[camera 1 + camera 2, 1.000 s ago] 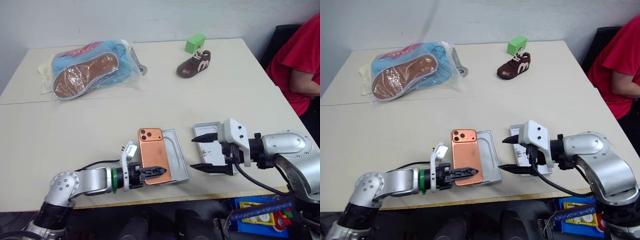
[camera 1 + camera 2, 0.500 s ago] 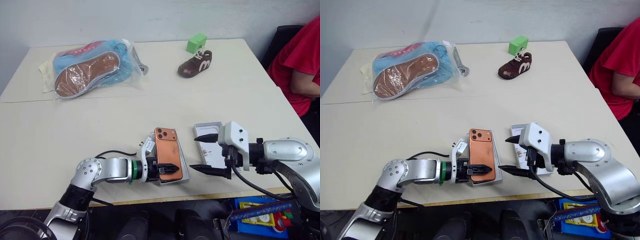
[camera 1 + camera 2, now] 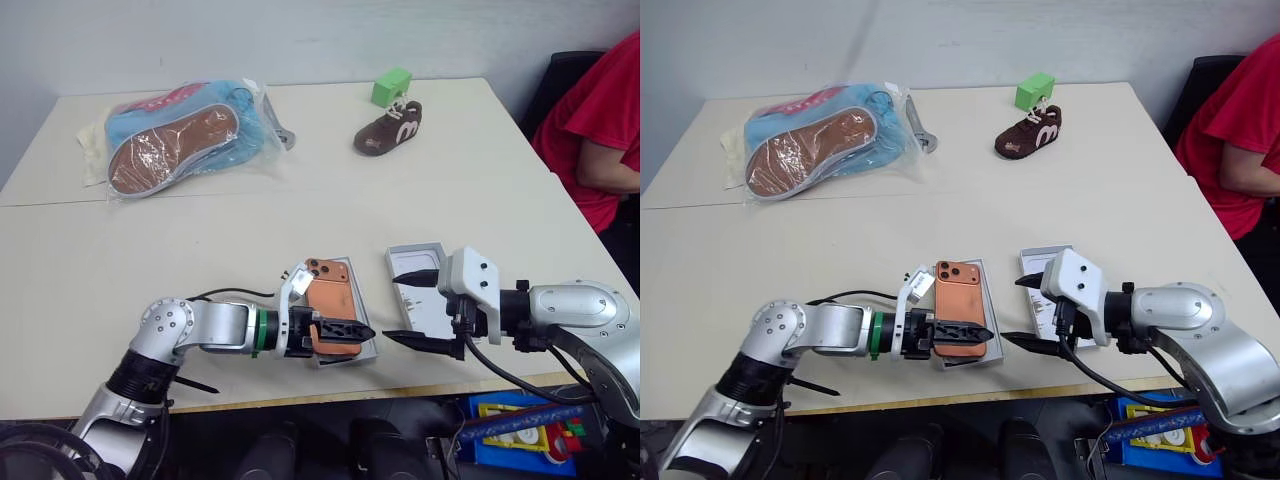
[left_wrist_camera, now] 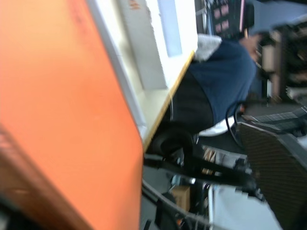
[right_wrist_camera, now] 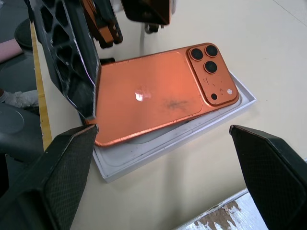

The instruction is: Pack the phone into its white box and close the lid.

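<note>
Nearest, the left gripper [image 3: 350, 332] is spread wide around the glossy orange phone [image 5: 158, 91], which lies tilted in the shallow white box [image 5: 144, 151]; the right wrist view reveals its 3 lenses. Right gripper [image 3: 417, 311] gapes beside it.

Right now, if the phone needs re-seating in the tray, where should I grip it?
Grip the phone across its long edges, near the raised near end beside the left gripper. It lies tilted on the white box, leaving those edges exposed.
</note>
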Robot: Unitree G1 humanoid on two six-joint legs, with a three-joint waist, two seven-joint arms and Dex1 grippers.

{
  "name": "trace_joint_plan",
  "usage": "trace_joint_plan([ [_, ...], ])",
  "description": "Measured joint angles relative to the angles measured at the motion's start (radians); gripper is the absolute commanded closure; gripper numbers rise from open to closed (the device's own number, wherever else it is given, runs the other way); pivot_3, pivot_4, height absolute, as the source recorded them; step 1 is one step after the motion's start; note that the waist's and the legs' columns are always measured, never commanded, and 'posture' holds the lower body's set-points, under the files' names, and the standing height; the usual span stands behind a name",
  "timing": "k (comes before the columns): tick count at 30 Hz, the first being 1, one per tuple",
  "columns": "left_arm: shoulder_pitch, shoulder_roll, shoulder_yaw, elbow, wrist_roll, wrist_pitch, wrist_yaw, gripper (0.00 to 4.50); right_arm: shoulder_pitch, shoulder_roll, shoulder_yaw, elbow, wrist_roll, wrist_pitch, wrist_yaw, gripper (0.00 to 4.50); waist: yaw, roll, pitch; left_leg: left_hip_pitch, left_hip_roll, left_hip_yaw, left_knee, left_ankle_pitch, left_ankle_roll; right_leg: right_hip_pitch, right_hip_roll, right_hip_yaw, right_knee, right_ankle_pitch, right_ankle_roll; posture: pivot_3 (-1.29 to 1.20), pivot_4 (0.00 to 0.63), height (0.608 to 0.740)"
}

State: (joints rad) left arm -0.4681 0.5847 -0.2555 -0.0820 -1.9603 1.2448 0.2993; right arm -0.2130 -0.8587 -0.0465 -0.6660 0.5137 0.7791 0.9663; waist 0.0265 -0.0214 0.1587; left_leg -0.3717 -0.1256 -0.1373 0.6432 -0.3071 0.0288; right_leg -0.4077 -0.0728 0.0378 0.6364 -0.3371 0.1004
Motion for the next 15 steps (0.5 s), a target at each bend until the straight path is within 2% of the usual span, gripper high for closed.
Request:
trace_joint_plan([
  [6,-0.043,0.079,-0.022,-0.030,0.006,0.036,-0.057,0.03,-0.002,0.000,0.000,0.003,0.005,-0.007,-0.019,0.00,0.003,-0.001,0.001,0.000,0.000,0.000,0.000,0.000,0.000,0.000,0.000,0.000,0.000,0.000,0.000,0.00,0.150,0.740],
  [11,-0.080,0.079,-0.041,-0.029,0.019,0.047,-0.108,0.03,-0.001,0.000,0.000,0.003,0.006,-0.013,-0.031,0.00,0.003,-0.002,0.001,-0.001,0.000,0.000,0.000,0.000,0.000,0.000,0.000,0.000,0.000,0.000,0.000,0.00,0.150,0.740],
  [15,-0.113,0.049,-0.064,-0.025,0.124,0.057,-0.144,0.03,0.004,0.000,0.000,0.000,0.022,-0.012,-0.050,0.00,0.001,-0.002,0.001,-0.001,0.000,0.000,0.000,0.000,0.000,0.000,0.000,0.000,0.000,0.000,0.000,0.00,0.150,0.740],
])
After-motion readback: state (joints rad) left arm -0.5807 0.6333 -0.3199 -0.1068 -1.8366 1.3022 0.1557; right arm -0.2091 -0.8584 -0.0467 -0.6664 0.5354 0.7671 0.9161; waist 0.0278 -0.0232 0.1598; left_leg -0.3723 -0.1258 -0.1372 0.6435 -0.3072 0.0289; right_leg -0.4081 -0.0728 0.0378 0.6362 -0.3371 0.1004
